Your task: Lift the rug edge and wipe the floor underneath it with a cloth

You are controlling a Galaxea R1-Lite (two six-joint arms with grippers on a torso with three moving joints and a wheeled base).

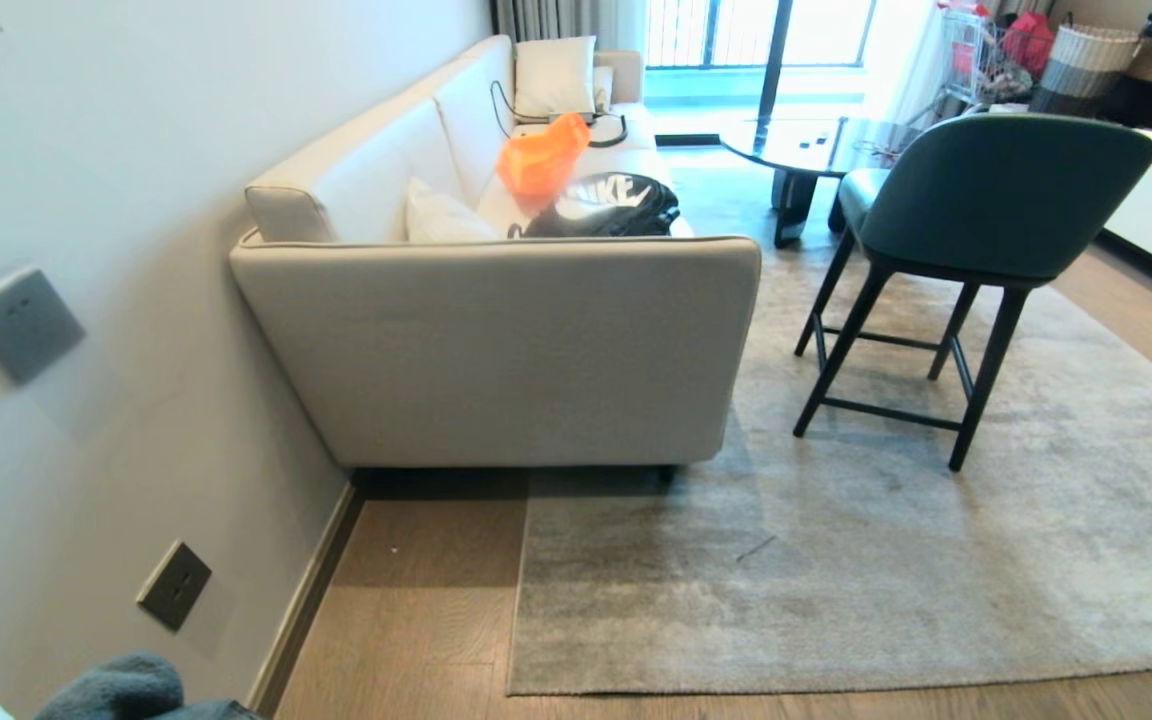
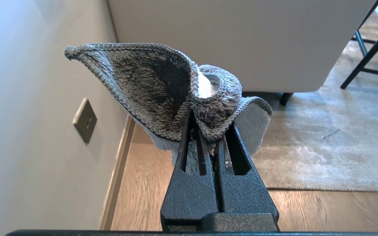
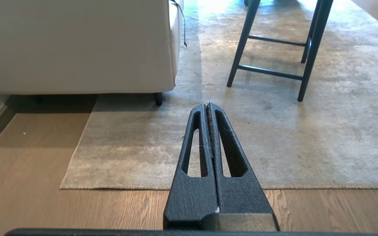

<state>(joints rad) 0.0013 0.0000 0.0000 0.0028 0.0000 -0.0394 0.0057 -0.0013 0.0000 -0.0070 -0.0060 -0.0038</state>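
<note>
1 rug (image 1: 936,560), 1 sofa (image 1: 496,350), 1 chair (image 1: 986,200) w/ 4 legs, 1 dark table (image 1: 796,145). 2 wall plates: 1 grey outlet (image 1: 21,322), 1 dark outlet (image 1: 173,585). On sofa: 3 pillows (image 1: 556,75), 1 orange bag (image 1: 541,160), 1 black bag (image 1: 606,205). 1 cloth (image 2: 162,88). 2 grippers: left (image 2: 208,131), right (image 3: 208,108). 1 basket (image 1: 1081,65) far back.

The fluffy blue-grey cloth (image 2: 162,85) hangs bunched above the bare wood-grain floor (image 1: 406,620) at near left, while the mottled rug edge (image 1: 696,688) lies flat.
</note>
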